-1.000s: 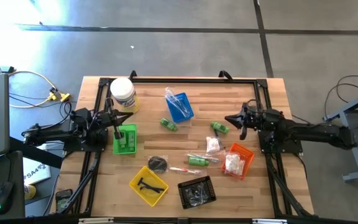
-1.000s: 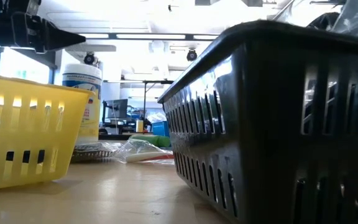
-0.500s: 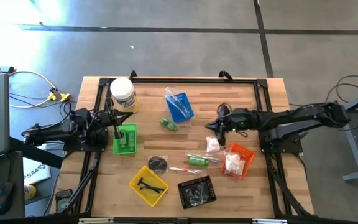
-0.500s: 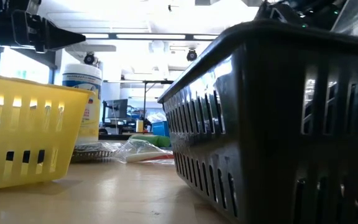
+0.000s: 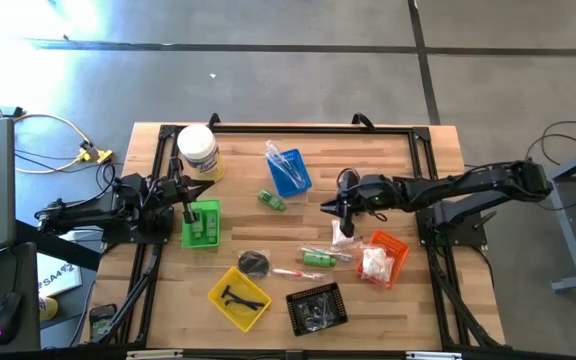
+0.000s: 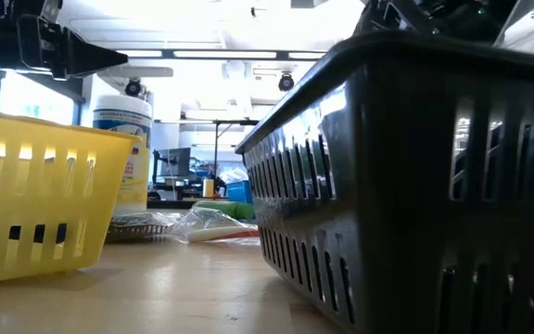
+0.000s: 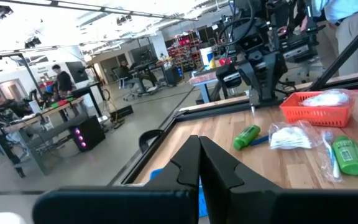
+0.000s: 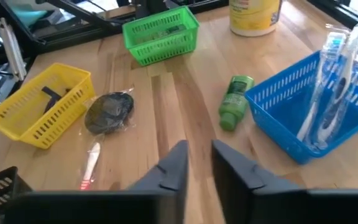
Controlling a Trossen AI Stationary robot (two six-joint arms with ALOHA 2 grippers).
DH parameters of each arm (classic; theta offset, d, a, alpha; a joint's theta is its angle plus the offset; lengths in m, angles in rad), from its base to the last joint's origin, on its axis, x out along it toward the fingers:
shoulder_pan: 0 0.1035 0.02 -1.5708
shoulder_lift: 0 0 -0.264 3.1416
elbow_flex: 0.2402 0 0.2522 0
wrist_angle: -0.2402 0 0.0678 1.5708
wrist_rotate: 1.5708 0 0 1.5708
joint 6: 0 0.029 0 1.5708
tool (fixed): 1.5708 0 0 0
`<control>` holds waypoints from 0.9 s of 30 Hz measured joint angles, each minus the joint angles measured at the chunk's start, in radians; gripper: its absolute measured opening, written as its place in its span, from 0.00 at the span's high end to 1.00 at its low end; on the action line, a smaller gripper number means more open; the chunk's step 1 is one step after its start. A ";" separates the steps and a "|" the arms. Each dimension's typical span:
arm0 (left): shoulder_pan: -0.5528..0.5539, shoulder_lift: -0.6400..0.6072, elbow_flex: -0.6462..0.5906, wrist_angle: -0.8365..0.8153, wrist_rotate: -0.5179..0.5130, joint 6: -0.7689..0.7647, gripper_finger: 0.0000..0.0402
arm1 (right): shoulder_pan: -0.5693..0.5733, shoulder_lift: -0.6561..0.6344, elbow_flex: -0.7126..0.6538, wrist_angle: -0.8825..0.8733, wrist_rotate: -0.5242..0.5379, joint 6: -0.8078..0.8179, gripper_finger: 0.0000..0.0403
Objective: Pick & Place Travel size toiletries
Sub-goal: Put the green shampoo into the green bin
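In the low view the black tray fills the right half, hiding everything behind it, its own far end cut off.

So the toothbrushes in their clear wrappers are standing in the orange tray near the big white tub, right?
Not quite: the toothbrushes stand in the blue tray, not an orange one. The right wrist view shows this clearly, and the high view shows that blue tray near the big white tub. The orange tray sits further right and holds white sachets.
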 joint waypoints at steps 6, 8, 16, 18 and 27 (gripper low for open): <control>0.000 0.000 0.000 0.000 0.000 0.000 1.00 | 0.022 0.000 0.009 0.002 -0.050 -0.007 0.55; 0.000 0.000 0.000 0.000 0.000 0.000 1.00 | 0.029 0.000 0.009 0.002 -0.049 -0.004 0.49; 0.000 0.000 0.000 0.000 0.000 0.000 1.00 | 0.055 0.000 0.009 0.000 -0.046 -0.008 0.43; 0.000 0.000 0.000 0.001 0.000 0.000 1.00 | 0.064 0.000 0.009 0.001 -0.048 -0.026 0.43; 0.000 0.000 0.000 0.002 0.000 0.008 1.00 | 0.090 -0.001 0.009 0.116 -0.091 -0.049 0.44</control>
